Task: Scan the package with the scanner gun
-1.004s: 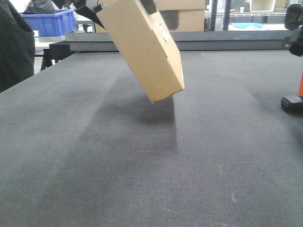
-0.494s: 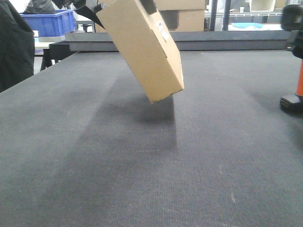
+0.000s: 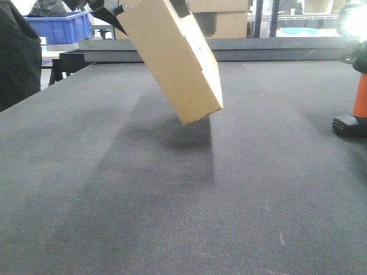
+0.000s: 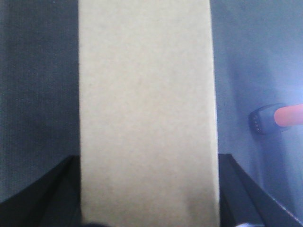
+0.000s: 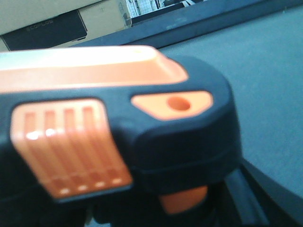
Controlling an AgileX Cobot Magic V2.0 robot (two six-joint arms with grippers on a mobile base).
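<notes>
The package [image 3: 175,60], a plain brown cardboard box, hangs tilted in the upper centre of the front view, its lower corner just clear of the dark mat [image 3: 172,217]. The left gripper [image 4: 147,163] is clamped on its two long sides. At the right edge, the right gripper [image 3: 360,60] grasps the scanner gun [image 3: 361,97], which has an orange handle and a black base and sits under bright glare. In the upper left of the right wrist view, lettering on a dark panel [image 5: 47,30] is too blurred to read
</notes>
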